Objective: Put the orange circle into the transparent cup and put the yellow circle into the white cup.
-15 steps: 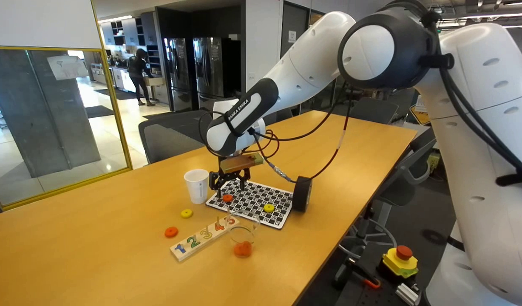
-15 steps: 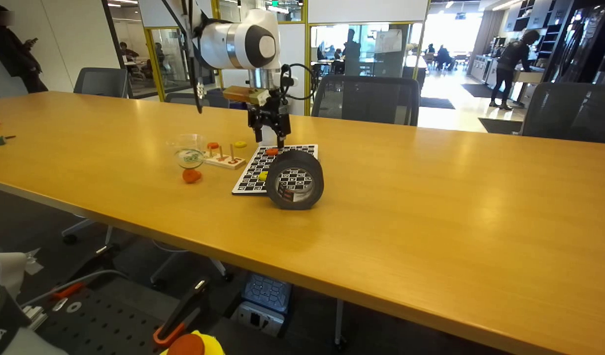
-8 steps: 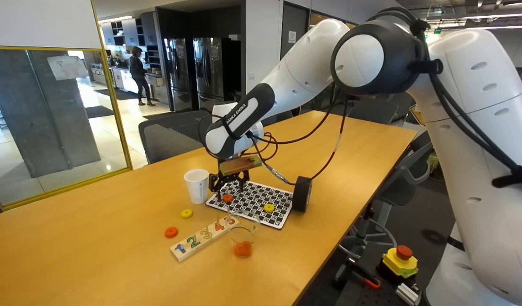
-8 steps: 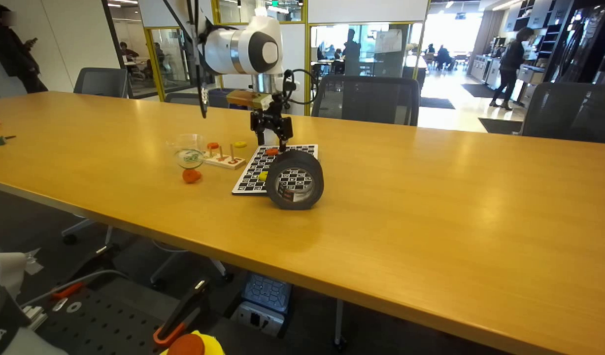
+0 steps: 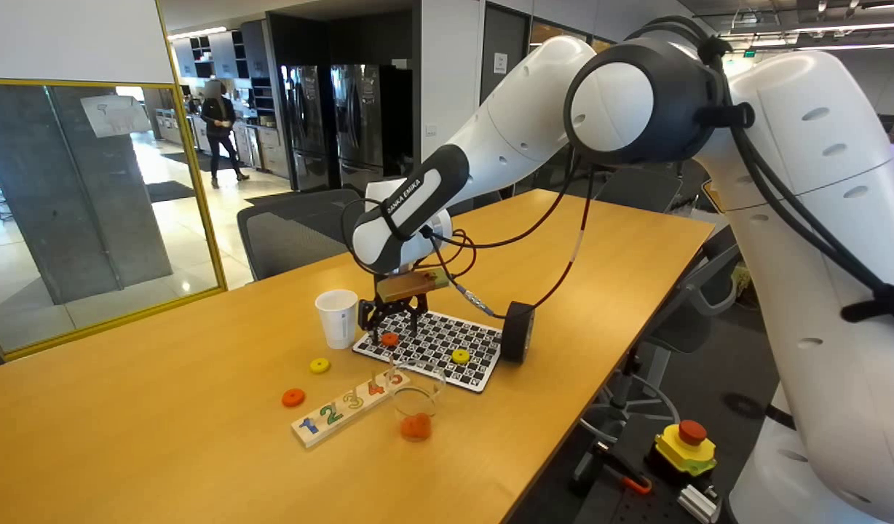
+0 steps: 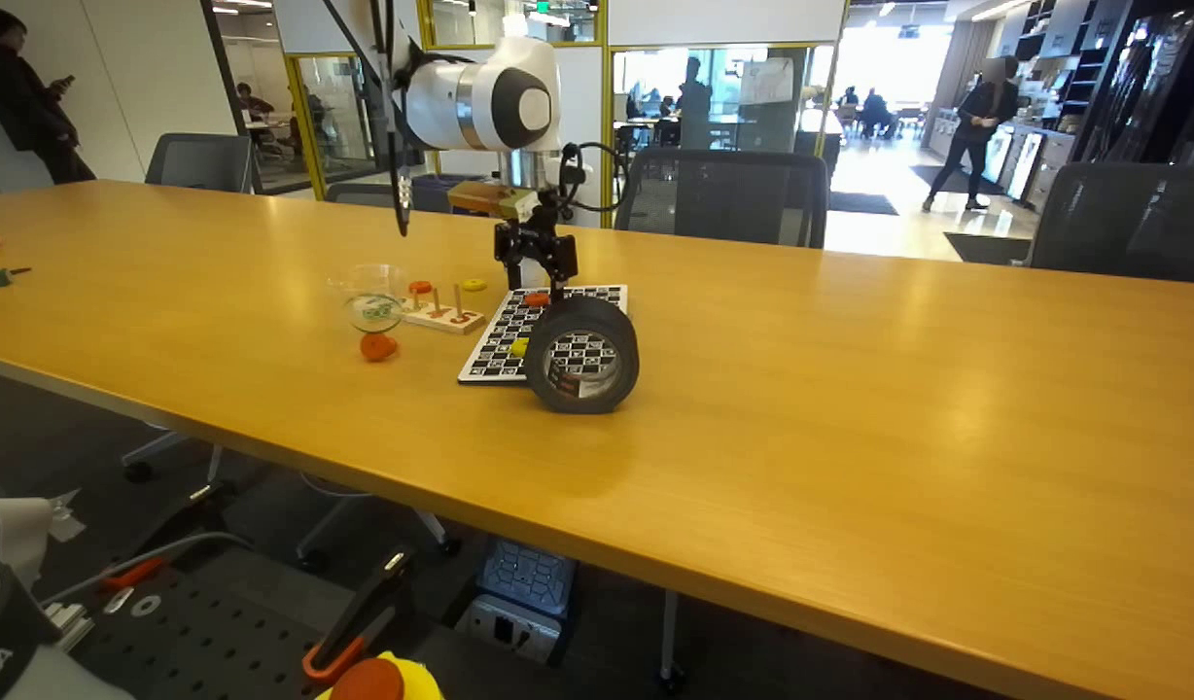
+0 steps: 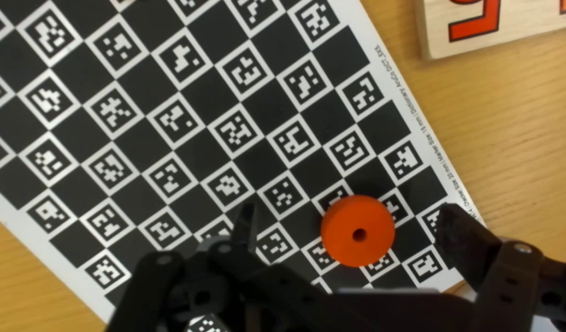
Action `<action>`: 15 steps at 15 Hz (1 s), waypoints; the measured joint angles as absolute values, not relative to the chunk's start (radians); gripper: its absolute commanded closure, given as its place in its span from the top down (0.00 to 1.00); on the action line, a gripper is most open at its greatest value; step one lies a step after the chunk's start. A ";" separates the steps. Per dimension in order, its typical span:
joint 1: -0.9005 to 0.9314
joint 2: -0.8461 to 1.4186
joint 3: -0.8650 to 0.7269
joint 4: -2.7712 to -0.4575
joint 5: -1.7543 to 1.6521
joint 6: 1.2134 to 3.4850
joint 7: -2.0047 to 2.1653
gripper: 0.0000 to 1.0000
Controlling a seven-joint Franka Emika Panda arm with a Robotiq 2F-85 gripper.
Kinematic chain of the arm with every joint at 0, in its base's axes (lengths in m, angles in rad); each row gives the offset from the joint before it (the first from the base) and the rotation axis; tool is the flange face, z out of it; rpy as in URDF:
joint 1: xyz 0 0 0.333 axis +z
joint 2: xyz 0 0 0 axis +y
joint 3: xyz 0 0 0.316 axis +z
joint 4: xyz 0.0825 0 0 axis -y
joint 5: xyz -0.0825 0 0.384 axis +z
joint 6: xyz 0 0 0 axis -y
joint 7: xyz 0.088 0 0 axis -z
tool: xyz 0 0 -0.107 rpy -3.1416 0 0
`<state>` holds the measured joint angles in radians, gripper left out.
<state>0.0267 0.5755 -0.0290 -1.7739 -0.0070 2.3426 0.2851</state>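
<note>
The gripper (image 7: 348,208) stands open over the board, its fingers on either side of an orange circle (image 7: 358,230) with gaps at both sides. That orange circle lies flat on the checkered board (image 5: 436,342), near the corner beside the white cup (image 5: 338,320). A yellow circle (image 5: 460,356) rests on the same board. Upright on the table, the white cup is mostly hidden behind the gripper (image 6: 536,292) in an exterior view. The transparent cup (image 5: 418,397) stands near the board's front corner, with orange showing at its base. Another yellow circle (image 5: 319,365) and orange circle (image 5: 293,397) lie on the table.
A wooden strip with numbers and pegs (image 5: 351,407) lies between the loose circles and the transparent cup. A black tape roll (image 6: 582,355) stands on edge at the board's end. Cables (image 5: 578,240) hang from the arm above the table (image 5: 163,437).
My gripper has come down slightly toward the orange circle on the board, mostly in the first half second, and stays open. The circles and cups have not moved. A person in the background has walked.
</note>
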 measured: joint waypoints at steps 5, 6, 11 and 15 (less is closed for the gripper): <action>0.026 0.578 -0.029 -1.771 -0.002 2.342 0.280 1.00; 0.026 0.580 -0.029 -1.769 0.000 2.342 0.277 1.00; 0.026 0.595 -0.028 -1.756 0.012 2.341 0.268 0.66; 0.025 0.602 -0.030 -1.747 0.013 2.340 0.268 0.36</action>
